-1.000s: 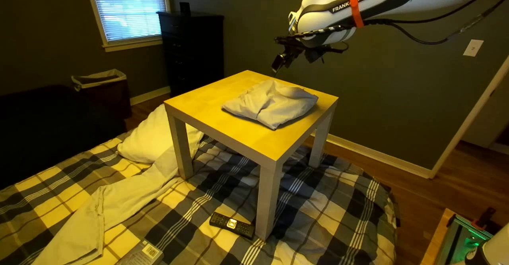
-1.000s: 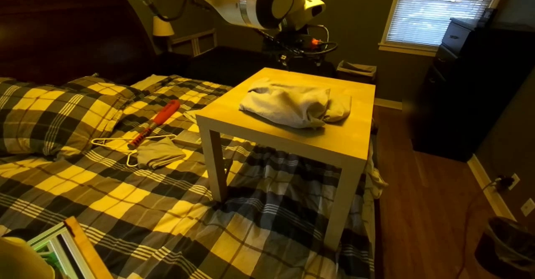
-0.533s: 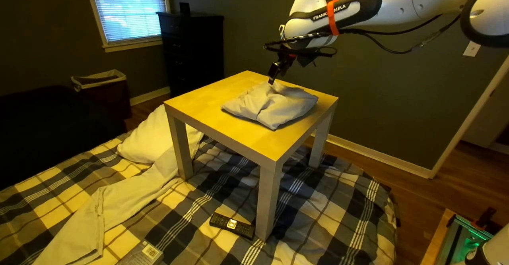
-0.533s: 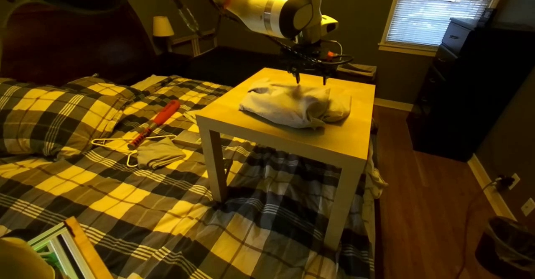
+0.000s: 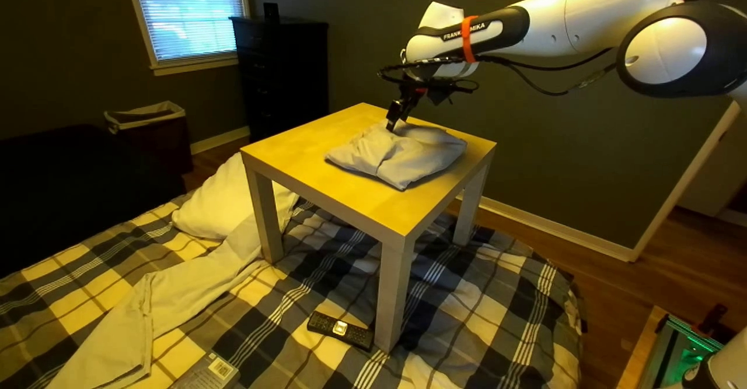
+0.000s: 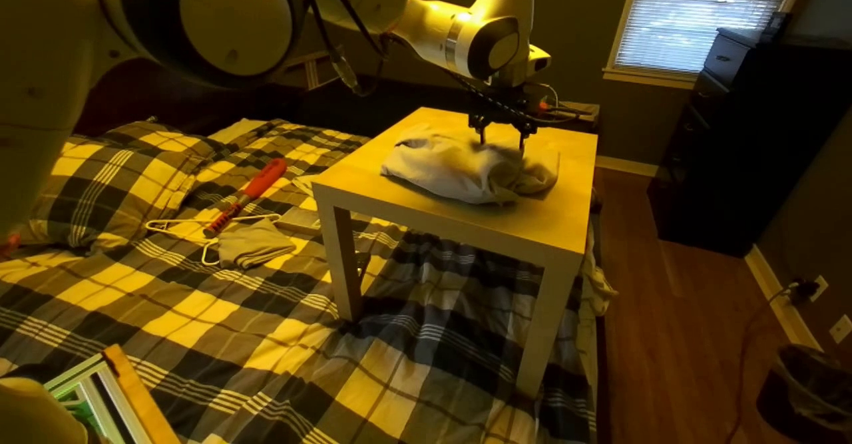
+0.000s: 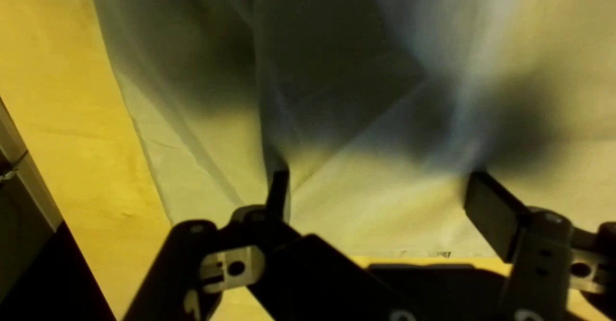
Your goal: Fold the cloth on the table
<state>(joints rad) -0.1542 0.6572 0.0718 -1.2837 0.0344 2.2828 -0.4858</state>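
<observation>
The pale grey-white cloth lies in a wrinkled, bunched heap on the yellow-topped table. The cloth and the table also show in an exterior view. My gripper is low over the cloth, at its side away from that camera. In an exterior view my gripper has its two fingers apart, tips at or just above the fabric. In the wrist view the gripper is open, with cloth below and between the fingers. Whether the tips touch it I cannot tell. A strip of tabletop shows at the left.
The table stands on a bed with a plaid bedspread. A remote lies by a table leg, a white pillow behind another. A red-handled tool and a hanger lie on the bed. A dark cabinet stands behind.
The arm has come down and across to the cloth, bringing the gripper from above the table's far edge to fabric height. The cloth has not visibly moved.
</observation>
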